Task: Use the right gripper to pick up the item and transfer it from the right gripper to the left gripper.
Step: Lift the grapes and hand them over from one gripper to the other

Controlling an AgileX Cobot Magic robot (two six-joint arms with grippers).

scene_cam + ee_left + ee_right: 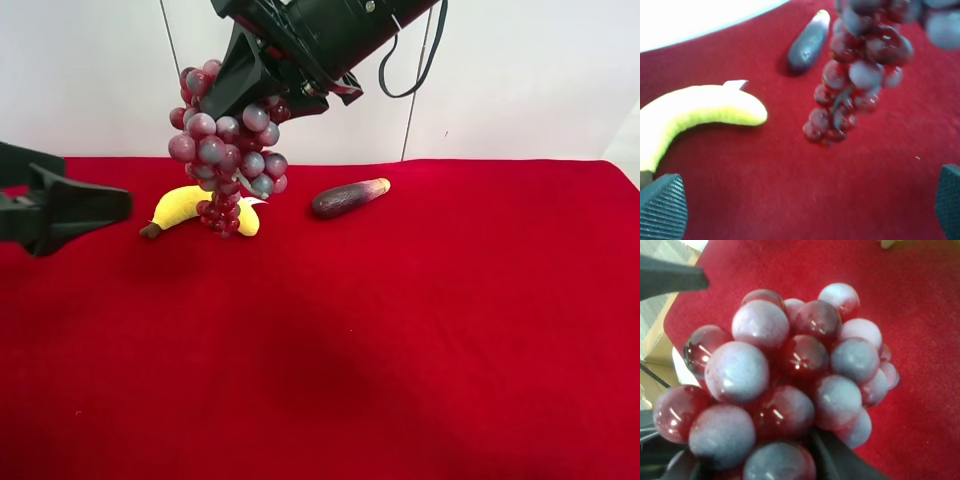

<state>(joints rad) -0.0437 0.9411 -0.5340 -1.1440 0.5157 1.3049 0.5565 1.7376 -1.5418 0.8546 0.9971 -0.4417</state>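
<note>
Holds grapes (225, 150) clenched in right gripper (255, 95), long axis vertical near far left corner, ahead of released left gripper (110, 205), apart.

light: bright, even | shadows: soft, broad patch on surface (340, 380), lower centre of exterior view | glare: small highlights on grapes (800, 360) | blur: left wrist grapes smeared; exterior sharp

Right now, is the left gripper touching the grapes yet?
No, the left gripper is open and clear of the grapes, which hang from the right gripper.
</note>
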